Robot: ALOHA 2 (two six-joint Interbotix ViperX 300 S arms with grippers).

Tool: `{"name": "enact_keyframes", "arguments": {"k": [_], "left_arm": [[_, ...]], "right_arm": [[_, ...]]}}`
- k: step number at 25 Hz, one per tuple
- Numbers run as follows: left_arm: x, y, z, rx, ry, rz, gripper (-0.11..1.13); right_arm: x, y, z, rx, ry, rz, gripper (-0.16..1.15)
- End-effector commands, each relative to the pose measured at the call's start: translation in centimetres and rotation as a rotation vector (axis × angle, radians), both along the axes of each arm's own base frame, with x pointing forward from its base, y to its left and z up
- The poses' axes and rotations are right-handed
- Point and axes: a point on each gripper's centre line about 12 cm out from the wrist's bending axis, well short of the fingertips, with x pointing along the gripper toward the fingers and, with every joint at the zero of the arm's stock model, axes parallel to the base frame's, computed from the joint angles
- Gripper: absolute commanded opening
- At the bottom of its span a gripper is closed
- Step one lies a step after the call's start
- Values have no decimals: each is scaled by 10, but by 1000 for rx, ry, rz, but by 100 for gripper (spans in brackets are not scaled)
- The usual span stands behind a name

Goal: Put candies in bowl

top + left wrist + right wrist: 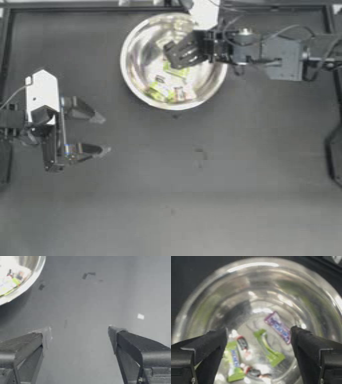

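I see a shiny silver bowl (211,301) with a pale rim, at twelve o'clock on my dark grey table (200,200). Inside: a pink-purple and white candy (278,326), two yellow-green candies (269,349), and two small white twist-wrapped ones (242,343) with dark middles. Both my grippers are dark grey, almost black.

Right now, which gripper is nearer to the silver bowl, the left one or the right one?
The right. The right gripper hangs directly over the bowl, jaws open above the candies inside. The left gripper is open too, away from the bowl near the table's left edge.
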Motion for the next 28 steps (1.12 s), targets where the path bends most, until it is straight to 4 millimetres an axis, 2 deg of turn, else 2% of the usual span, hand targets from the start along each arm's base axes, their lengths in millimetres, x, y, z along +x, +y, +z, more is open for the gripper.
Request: {"name": "enact_keyframes", "arguments": {"k": [1, 7, 12, 21, 28], "left_arm": [[2, 1, 6, 1, -21, 1, 100], [2, 0, 8, 2, -28, 0, 100], [1, -2, 9, 5, -30, -7, 99], [-1, -14, 18, 12, -60, -55, 99], [-1, -27, 21, 11, -68, -102, 98]], "right_arm": [[-1, 30, 41, -39, -78, 77, 100], [-9, 77, 57, -60, -101, 203, 100], [-25, 110, 70, -74, -122, 293, 100], [-52, 151, 67, -36, -173, 424, 100], [-70, 168, 69, -40, -200, 486, 100]]}}
